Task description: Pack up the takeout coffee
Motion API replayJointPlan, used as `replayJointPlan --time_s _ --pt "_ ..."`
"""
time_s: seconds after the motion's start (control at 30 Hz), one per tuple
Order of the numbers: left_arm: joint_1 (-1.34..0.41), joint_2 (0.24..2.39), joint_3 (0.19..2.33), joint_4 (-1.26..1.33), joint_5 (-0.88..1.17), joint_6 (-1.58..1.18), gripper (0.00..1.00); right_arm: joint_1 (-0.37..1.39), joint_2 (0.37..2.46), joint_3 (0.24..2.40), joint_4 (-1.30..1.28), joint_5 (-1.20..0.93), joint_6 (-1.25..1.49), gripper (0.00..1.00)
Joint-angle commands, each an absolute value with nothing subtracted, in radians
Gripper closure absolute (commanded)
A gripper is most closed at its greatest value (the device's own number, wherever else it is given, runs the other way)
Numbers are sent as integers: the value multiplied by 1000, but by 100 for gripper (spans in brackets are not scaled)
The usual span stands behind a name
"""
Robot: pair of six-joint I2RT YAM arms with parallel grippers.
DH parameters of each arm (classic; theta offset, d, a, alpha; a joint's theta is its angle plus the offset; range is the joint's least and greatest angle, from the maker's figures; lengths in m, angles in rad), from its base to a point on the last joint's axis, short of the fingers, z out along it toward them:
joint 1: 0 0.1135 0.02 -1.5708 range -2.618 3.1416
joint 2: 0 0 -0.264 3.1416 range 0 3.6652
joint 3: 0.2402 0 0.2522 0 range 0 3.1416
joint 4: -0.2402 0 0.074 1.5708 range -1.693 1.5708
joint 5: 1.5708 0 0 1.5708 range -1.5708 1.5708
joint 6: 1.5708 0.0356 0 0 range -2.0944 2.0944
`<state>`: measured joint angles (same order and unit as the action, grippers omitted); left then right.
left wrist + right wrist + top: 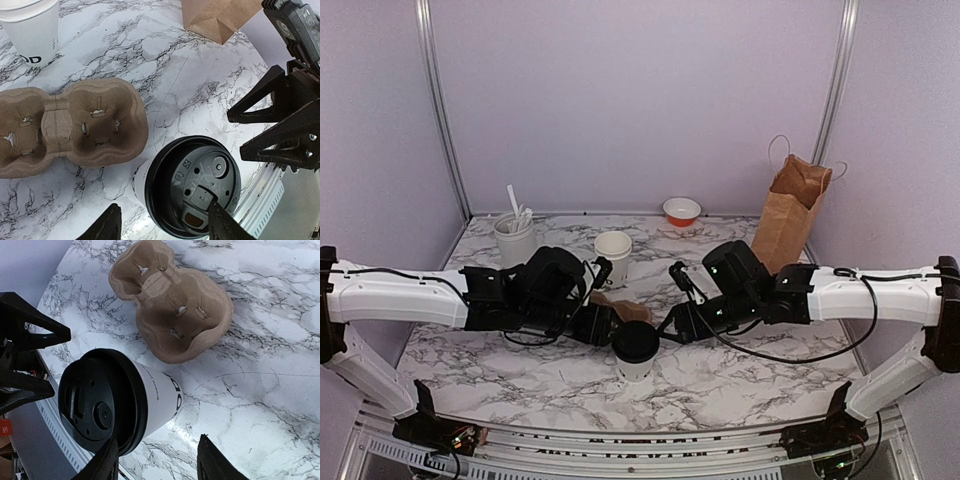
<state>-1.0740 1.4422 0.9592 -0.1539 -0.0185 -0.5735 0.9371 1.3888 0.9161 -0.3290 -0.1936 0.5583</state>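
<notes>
The takeout coffee [636,347], a white paper cup with a black lid, stands upright near the table's front middle. Both grippers flank it: my left gripper [608,328] from the left, my right gripper [672,326] from the right. In the left wrist view the lid [192,184] lies between open jaws [165,227]; one finger [226,224] overlaps the lid, the other [106,226] stands apart from the cup. In the right wrist view the cup [157,396] shows dark lettering. There one finger [104,464] sits at the lid's rim, and the other [212,461] is clear of the cup.
A brown pulp cup carrier [622,304] lies just behind the coffee. Farther back stand stacked white cups [613,252] and a utensil holder [513,240]. An orange-and-white bowl [681,210] sits beside them, with a brown paper bag [790,212] at back right.
</notes>
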Motion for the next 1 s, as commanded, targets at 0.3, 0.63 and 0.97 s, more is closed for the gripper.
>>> replayJointPlan --time_s 0.3,0.63,0.97 --pt "-1099 1506 1026 -220 -76 -533 43 929 1398 892 -258 -225 586 51" --pt "-1110 1534 1040 -240 -98 -529 44 929 1433 871 -221 -261 596 53" --pt "-1115 1556 1054 -249 -104 -527 44 930 1437 877 -230 -256 590 53"
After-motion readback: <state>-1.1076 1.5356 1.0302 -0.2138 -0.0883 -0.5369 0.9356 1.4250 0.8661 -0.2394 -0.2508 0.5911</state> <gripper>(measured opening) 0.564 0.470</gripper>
